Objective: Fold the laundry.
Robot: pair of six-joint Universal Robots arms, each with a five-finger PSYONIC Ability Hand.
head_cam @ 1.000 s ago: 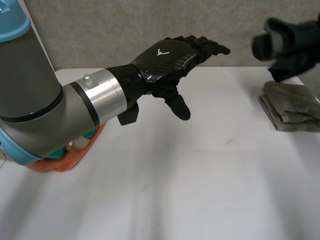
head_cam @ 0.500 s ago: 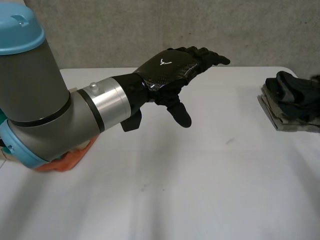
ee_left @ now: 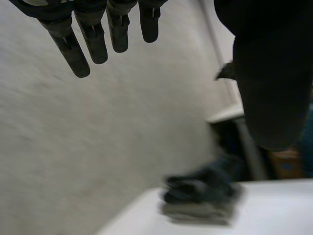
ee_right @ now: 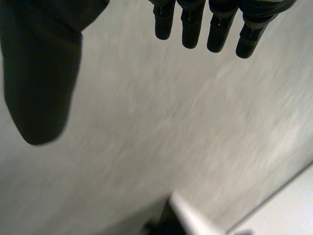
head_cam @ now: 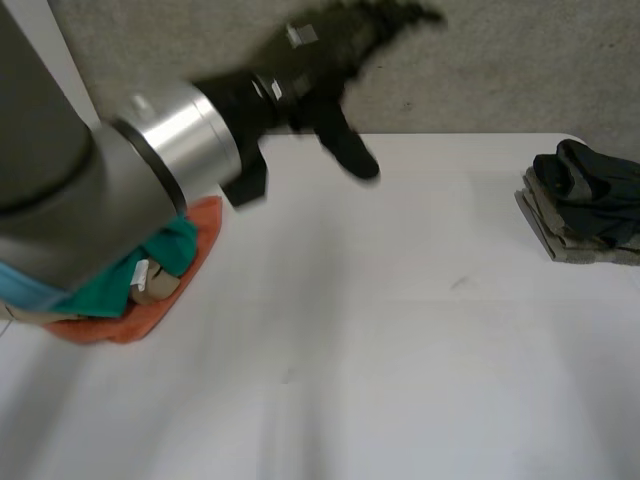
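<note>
A stack of folded laundry [head_cam: 585, 215] lies at the table's far right edge, grey pieces below and a dark garment on top. It also appears beyond my left hand's fingertips [ee_left: 200, 198]. A heap of unfolded laundry [head_cam: 165, 270], orange and teal, sits at the table's left under my left arm. My left hand [head_cam: 325, 60] is raised above the table's back edge, fingers straight and thumb apart, holding nothing; its thumb [ee_left: 269, 88] shows in its wrist view. My right hand [ee_right: 41, 73] is open against the grey wall, fingers [ee_right: 195, 24] straight, nothing in it.
The white table [head_cam: 400, 350] spreads wide between the heap and the stack. A grey wall [head_cam: 520, 60] runs behind the table's back edge. My left forearm [head_cam: 150, 160] crosses over the table's left part.
My left arm has lifted up. My right hand has opened and pulled away from the stack, out of the head view. A dark garment now lies on the stack.
</note>
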